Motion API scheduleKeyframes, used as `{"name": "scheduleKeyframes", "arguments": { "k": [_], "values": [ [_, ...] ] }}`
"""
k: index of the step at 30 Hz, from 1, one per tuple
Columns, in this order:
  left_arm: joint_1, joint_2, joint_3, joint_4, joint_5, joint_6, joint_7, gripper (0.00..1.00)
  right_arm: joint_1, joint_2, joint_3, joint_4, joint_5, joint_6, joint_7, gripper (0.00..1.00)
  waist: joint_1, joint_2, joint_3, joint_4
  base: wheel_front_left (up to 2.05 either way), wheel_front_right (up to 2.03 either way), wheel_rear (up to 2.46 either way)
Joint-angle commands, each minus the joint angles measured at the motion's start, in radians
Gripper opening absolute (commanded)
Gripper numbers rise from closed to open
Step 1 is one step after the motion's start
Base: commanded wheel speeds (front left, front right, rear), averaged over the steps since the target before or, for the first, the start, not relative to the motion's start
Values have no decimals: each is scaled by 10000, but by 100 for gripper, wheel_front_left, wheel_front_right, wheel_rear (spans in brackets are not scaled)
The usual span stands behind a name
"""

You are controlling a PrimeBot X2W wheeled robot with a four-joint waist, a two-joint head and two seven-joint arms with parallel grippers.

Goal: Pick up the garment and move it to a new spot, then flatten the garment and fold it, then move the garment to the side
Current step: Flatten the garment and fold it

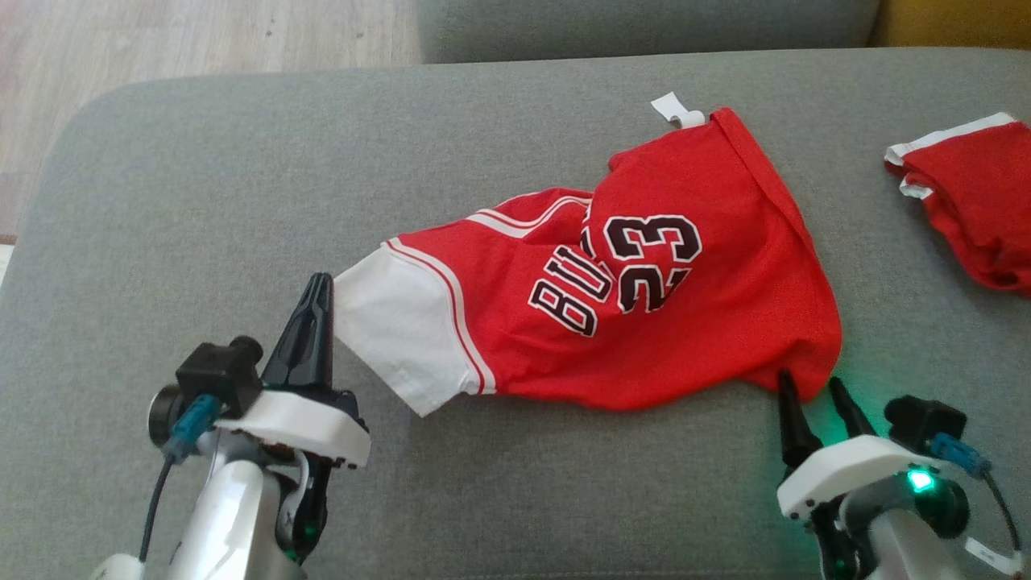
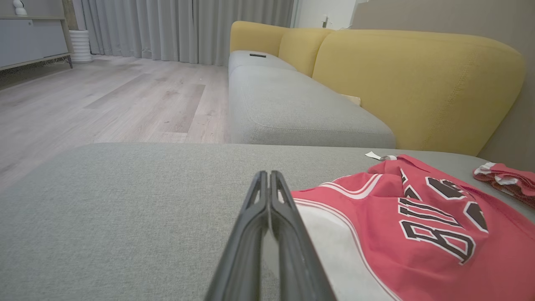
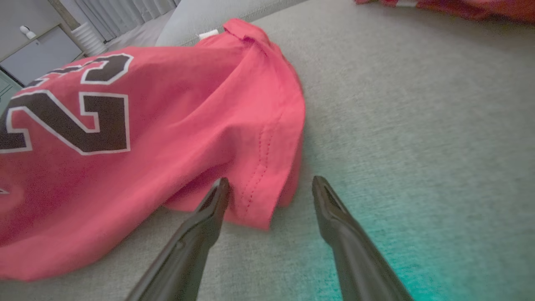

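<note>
The garment (image 1: 685, 322), a red jersey with white sleeve and black number 23, lies crumpled on the grey seat cushion (image 1: 201, 201). My left gripper (image 1: 320, 278) is shut at the white sleeve's corner, and a pale strip of cloth shows between its fingers in the left wrist view, where the gripper (image 2: 267, 173) sits left of the garment (image 2: 418, 217). My right gripper (image 1: 809, 379) stands open at the jersey's lower right hem. In the right wrist view the hem corner of the garment (image 3: 167, 125) lies between the spread fingers of that gripper (image 3: 271, 179).
A second red and white garment (image 1: 975, 201) lies at the cushion's far right. Another grey seat (image 2: 292, 108) with a yellow backrest (image 2: 418, 83) stands beyond. Wooden floor (image 1: 161, 40) lies past the cushion's rounded left corner.
</note>
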Motion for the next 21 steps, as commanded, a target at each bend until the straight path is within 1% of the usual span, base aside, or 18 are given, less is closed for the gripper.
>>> {"name": "scheduleKeyframes", "arguments": {
  "k": [1,8,9,10,11,14,16,19,21],
  "values": [
    [-256,55,296,-433,78,-51,-62,0,-457,-37,318,-74,143,-9,31,100,0,0,18,31,0,0,0],
    [-291,50,260,-561,22,-2,-62,0,-889,-37,854,921,638,-9,310,100,0,0,106,107,0,0,0],
    [-298,49,275,-560,17,6,-62,0,-917,-37,997,983,814,-9,352,80,0,0,107,104,0,0,0],
    [-307,49,298,-558,15,15,-62,0,-942,-37,1141,996,1018,-9,347,18,0,0,104,94,0,0,0],
    [-317,49,333,-558,15,27,-62,0,-969,-37,1225,984,1100,-9,260,0,0,0,99,77,0,0,0],
    [-352,48,562,-592,-136,95,-62,0,-1049,-37,1397,820,1230,-9,-14,0,0,0,67,-15,0,0,0],
    [-398,48,891,-618,-675,119,-62,0,-1134,-37,1565,398,1225,-9,-186,0,0,0,-4,-145,0,0,0],
    [-561,48,1299,-599,-2111,69,-62,0,-1301,-37,1738,-418,1028,-9,-166,0,0,0,-96,-287,0,0,0],
    [-795,48,1493,-673,-2579,-16,-62,0,-1448,-120,1787,-1172,939,-9,5,0,0,0,-164,-376,0,0,0]
  ]
}}
